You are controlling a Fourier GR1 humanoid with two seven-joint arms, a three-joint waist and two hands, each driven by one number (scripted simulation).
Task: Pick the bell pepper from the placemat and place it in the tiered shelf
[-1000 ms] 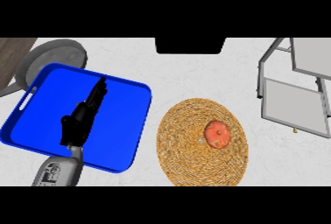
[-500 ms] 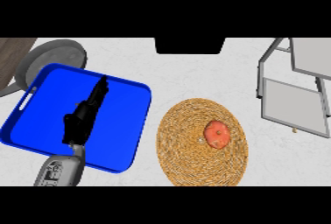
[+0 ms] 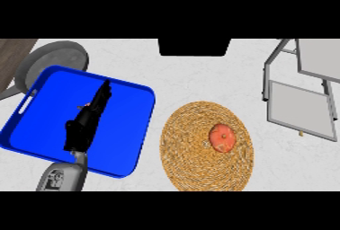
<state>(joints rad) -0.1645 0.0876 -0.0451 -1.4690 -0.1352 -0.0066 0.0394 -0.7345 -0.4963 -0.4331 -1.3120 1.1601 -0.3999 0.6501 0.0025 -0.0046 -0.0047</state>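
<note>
As left hand (image 3: 85,122) rests, bell pepper (image 3: 222,138) sits on placemat (image 3: 192,159).

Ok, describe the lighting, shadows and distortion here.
Head view: even, flat light, no glare on the blue tray; the bell pepper casts no clear shadow on the placemat, which looks taller than wide; the left hand reads as a dark silhouette over the tray.
</note>
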